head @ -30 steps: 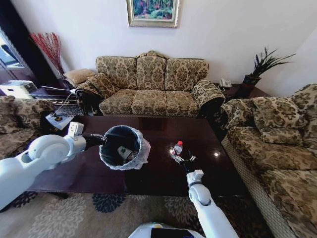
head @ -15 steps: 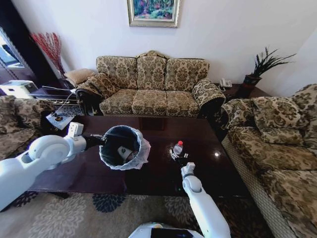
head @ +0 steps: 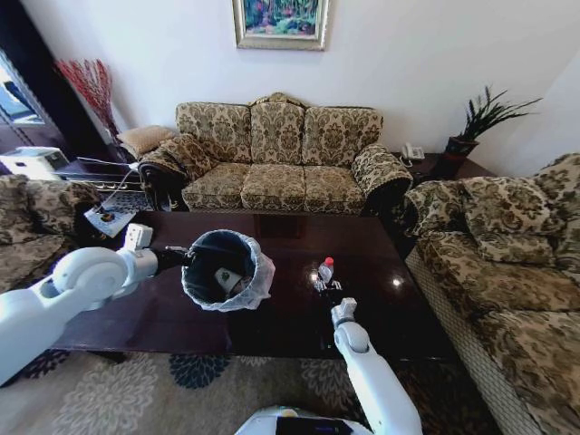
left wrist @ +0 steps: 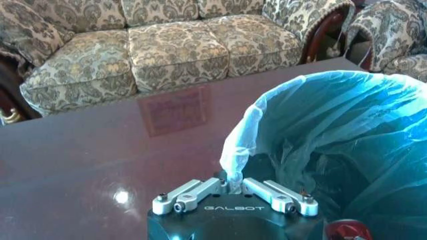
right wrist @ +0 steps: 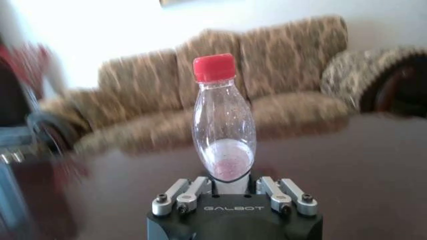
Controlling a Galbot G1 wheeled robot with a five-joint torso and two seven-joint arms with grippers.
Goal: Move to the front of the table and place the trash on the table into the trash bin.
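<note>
Worktop (head: 172,313) of glossy dark wood stretches before our base, and we take the trash bin (head: 227,269) as the landmark. Our left gripper (left wrist: 231,192), just left of the bin, has its fingers pinched together on the rim of the bag-lined bin (left wrist: 347,150), holding the bin over the worktop. Inside the bin we see a white scrap (head: 226,275) against the dark bottom. To the right of the bin, well apart from it, the clear red-capped water bottle (head: 324,270) stands upright on the worktop. Our right gripper (right wrist: 231,192) sits at the bottle's base, its fingers closed in on the lower body of the water bottle (right wrist: 224,132). Beyond the bin stands a patterned sofa (head: 281,159).
</note>
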